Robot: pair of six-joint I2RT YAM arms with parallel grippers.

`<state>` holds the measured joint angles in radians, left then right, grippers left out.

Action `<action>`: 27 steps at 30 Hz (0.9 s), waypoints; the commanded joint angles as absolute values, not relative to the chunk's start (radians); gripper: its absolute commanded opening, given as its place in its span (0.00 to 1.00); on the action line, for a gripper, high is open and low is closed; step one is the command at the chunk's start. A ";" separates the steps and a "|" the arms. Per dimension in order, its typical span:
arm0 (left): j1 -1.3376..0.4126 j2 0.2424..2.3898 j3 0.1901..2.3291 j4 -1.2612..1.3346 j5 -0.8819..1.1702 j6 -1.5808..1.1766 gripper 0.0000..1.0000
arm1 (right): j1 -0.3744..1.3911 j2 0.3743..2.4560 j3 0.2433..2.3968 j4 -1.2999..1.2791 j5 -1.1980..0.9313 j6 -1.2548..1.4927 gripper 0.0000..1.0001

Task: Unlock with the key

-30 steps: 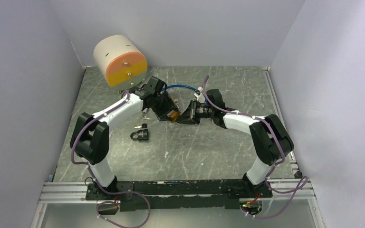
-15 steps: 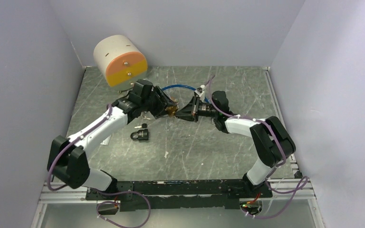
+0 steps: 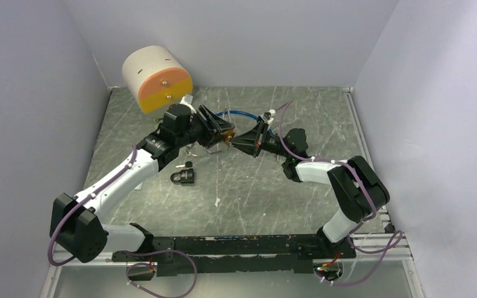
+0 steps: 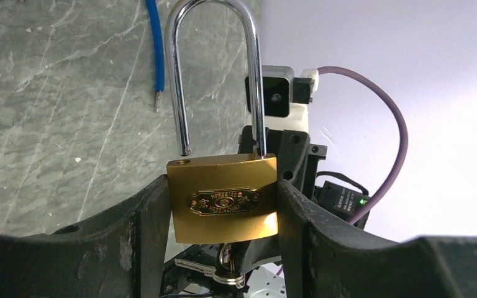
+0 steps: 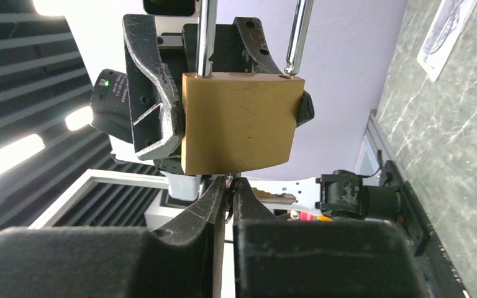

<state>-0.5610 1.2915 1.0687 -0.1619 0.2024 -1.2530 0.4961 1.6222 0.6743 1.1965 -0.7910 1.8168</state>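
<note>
A brass padlock [image 4: 223, 205] is held in the air, clamped by its sides in my left gripper [image 4: 222, 208]. Its steel shackle [image 4: 214, 68] stands raised, with one leg out of the body. My right gripper [image 5: 230, 186] is shut on a key [image 4: 231, 264] that sits in the bottom of the padlock [image 5: 239, 121]. A second key [image 5: 279, 197] hangs from the ring beside it. In the top view the left gripper [image 3: 217, 132] and the right gripper [image 3: 241, 140] meet tip to tip at the padlock [image 3: 227, 139], above the table's back middle.
A black padlock [image 3: 183, 177] lies on the grey table in front of the left arm. A blue cable [image 3: 236, 113] lies behind the grippers. A round cream, orange and yellow box [image 3: 157, 77] stands at the back left. Walls close in on three sides.
Both grippers have moved higher above the table with the padlock and key between them. The left arm has lifted its gripper and its wrist has turned.
</note>
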 commanded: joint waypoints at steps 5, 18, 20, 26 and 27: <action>-0.579 1.221 1.085 -0.114 0.202 -1.049 0.02 | 0.419 1.371 0.629 0.842 -0.754 1.248 0.42; -0.579 1.121 0.958 0.136 0.399 -0.628 0.02 | 0.384 1.192 0.828 0.194 -0.607 0.689 0.59; -0.579 1.108 0.961 0.188 0.484 -0.655 0.03 | 0.384 1.198 0.823 0.293 -0.661 0.702 0.58; -0.579 1.168 1.041 0.326 0.703 -0.883 0.03 | 0.385 1.191 0.872 0.482 -0.762 0.767 0.59; -0.579 1.179 1.047 0.351 0.729 -0.922 0.03 | 0.386 1.188 0.873 0.533 -0.777 0.799 0.60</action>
